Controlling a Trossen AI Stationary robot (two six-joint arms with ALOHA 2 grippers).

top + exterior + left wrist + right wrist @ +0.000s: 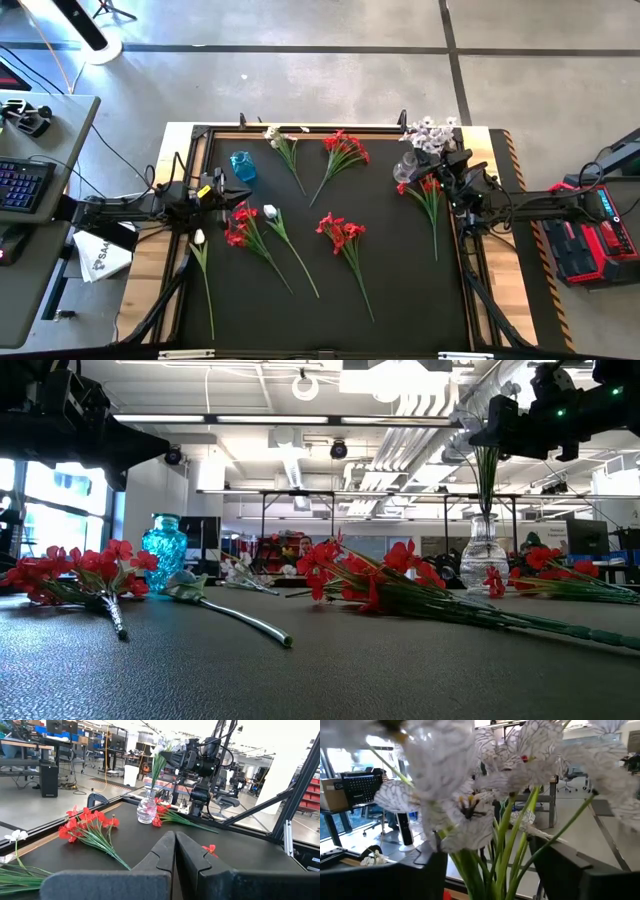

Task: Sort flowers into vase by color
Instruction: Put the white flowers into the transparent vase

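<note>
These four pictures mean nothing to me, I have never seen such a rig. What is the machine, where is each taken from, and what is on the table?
Two robot arms work at a black table. One picture looks straight down, one level across the tabletop, two from the arms' wrists. Red sprigs and white sprigs lie scattered; a blue vase stands empty. The right pincer grips the white bunch standing in the clear vase. The left pincer waits shut, empty, near the blue vase.
</note>
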